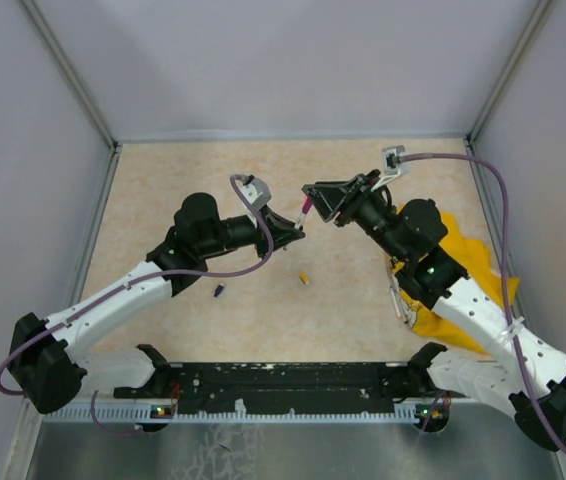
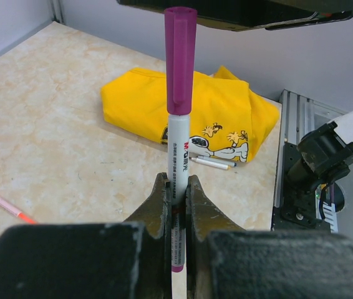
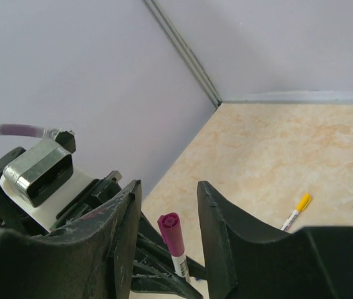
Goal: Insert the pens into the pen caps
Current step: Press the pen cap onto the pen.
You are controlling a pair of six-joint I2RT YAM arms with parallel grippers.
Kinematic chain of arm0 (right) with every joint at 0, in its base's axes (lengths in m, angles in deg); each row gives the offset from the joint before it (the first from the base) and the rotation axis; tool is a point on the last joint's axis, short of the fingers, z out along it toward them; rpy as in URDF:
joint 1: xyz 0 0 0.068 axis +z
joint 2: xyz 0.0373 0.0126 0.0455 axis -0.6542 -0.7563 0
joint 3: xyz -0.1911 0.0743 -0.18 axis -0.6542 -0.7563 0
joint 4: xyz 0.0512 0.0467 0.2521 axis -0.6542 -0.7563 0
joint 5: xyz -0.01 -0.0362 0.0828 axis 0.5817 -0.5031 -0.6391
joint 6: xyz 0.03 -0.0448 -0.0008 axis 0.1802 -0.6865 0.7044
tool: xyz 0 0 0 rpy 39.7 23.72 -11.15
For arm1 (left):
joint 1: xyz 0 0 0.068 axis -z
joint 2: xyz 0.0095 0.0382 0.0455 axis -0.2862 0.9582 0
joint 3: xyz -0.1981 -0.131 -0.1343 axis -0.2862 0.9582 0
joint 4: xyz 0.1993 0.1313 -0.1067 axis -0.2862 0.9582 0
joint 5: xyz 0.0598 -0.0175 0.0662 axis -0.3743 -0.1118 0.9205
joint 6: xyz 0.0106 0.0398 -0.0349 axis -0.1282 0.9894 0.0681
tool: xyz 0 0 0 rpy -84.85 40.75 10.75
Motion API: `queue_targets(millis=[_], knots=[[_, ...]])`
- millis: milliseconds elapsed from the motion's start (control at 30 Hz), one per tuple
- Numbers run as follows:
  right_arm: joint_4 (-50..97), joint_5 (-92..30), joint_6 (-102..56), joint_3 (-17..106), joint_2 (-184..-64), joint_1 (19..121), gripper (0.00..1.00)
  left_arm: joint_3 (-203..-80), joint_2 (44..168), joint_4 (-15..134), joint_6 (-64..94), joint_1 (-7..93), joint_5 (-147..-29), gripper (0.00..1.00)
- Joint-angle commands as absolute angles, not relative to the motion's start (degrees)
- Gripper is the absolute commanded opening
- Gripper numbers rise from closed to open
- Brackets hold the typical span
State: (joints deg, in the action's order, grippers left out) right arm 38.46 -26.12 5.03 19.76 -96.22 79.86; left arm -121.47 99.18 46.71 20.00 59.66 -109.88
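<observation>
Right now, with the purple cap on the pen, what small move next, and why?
Probably close the right tool on the purple cap: its jaws stand open either side of it, the cap looks seated, and the left tool grips the pen.

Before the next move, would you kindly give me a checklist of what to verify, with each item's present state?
1. Left gripper shut on the pen: ok.
2. Pen straight between the fingers, not skewed: ok.
3. Purple cap on the pen's tip: ok; pressed fully home: cannot tell.
4. Right gripper open, with a gap on either side of the cap: ok.
5. Yellow-capped pen lying apart from both grippers: ok.
</observation>
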Motion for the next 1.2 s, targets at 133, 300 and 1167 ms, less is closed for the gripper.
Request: queue_targets(millis=[133, 300, 1167], knots=[[36.87, -30.44, 5.12, 24.62, -98.13, 80.32, 0.37, -122.28, 99.31, 44.90, 19.58, 59.87, -111.77, 0.00], [36.10, -30.60, 4.87, 24.54, -98.69, 80.32, 0.31, -122.26, 99.31, 44.91, 19.67, 59.87, -111.83, 0.00], [45.23, -30.68, -2.88, 11.35, -98.16, 84.75, 0.00, -121.81, 98.23, 44.69, 19.19, 59.87, -110.13, 0.00]])
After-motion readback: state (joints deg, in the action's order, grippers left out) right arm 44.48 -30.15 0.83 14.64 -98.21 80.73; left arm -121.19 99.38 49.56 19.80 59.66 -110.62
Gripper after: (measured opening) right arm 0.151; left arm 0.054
